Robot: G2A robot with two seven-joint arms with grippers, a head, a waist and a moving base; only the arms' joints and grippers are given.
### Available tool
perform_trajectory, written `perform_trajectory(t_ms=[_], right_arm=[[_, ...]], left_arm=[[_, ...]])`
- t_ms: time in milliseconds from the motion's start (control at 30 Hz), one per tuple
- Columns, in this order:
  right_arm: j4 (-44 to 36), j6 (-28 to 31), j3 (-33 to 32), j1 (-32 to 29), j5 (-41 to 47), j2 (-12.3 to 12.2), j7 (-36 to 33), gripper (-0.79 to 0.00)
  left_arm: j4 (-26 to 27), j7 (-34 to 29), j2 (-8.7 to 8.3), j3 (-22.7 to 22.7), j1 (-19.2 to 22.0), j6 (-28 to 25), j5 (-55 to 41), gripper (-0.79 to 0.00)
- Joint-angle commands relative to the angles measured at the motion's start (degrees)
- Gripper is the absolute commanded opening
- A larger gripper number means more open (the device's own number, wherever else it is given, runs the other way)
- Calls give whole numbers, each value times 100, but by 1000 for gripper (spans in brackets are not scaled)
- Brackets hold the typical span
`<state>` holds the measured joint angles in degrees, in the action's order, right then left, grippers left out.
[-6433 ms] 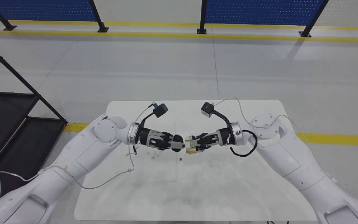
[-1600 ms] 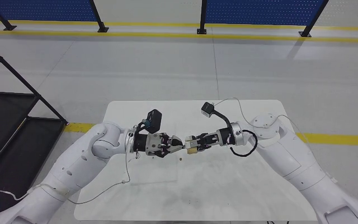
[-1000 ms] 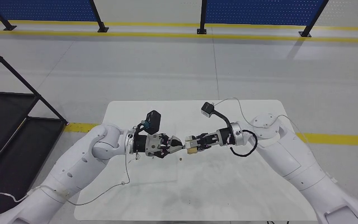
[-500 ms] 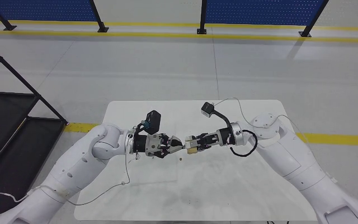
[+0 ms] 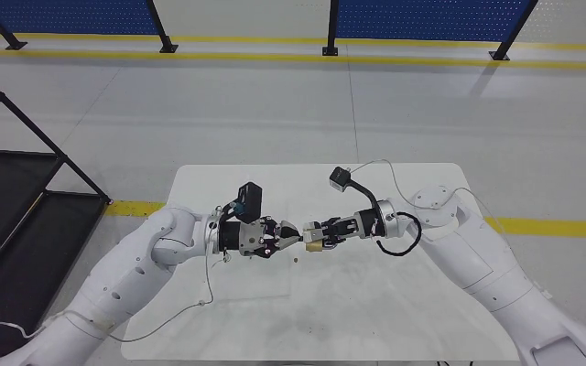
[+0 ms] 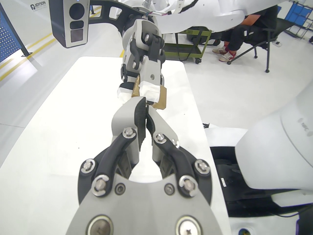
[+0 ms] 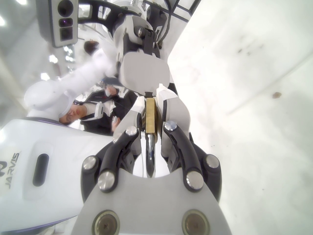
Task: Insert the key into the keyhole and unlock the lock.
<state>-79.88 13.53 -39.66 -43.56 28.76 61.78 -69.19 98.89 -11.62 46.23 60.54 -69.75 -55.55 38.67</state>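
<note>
1. Above the middle of the white table [image 5: 403, 311], both arms meet tip to tip, clear of the surface. Working in the air appears to leave each wrist free to rotate.
2. The right gripper [image 5: 316, 239] is clamped on the lock [image 7: 150, 116], with one finger on each broad face of the brass body. The shackle [image 7: 149, 152] points back toward the palm, so the opposite end of the lock faces the other arm.
3. The left gripper [image 6: 146, 103] has its fingers pressed together, with the tips right at the exposed end of the lock. Its posture suggests that it pinches the key [image 7: 148, 94] in line with the long axis of the lock, so that a wrist roll would turn it.
4. The key is almost wholly hidden between the pads. A short dark sliver shows between the fingertips and the brass. How deep the blade sits in the keyhole cannot be told.
5. Judged step: end of insertion or start of turning. Whether the shackle has released cannot be told, so the lock should be treated as not yet opened.
6. Judged risk: any misalignment between the two wrists could bind the blade or make the key slip in the pads.
</note>
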Motion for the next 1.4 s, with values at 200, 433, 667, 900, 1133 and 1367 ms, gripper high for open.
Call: perform_trajectory(t_ms=[200, 433, 667, 900, 1133, 1367], right_arm=[[0, 0, 0, 0, 0, 0, 0, -785], [0, 0, 0, 0, 0, 0, 0, -785], [0, 0, 0, 0, 0, 0, 0, -785], [0, 0, 0, 0, 0, 0, 0, -785], [0, 0, 0, 0, 0, 0, 0, -785], [0, 0, 0, 0, 0, 0, 0, -785]], left_arm=[[95, 396, 39, 134, -139, 7, 607, -785], [111, 648, 77, 192, -205, 9, 952, -785], [150, 957, 109, 280, -277, 14, 1429, -785], [171, 1235, 140, 342, -348, 28, 1828, -785], [185, 1513, 170, 389, -395, 14, 2151, -785], [282, 1805, 191, 467, -443, 31, 2592, -785]])
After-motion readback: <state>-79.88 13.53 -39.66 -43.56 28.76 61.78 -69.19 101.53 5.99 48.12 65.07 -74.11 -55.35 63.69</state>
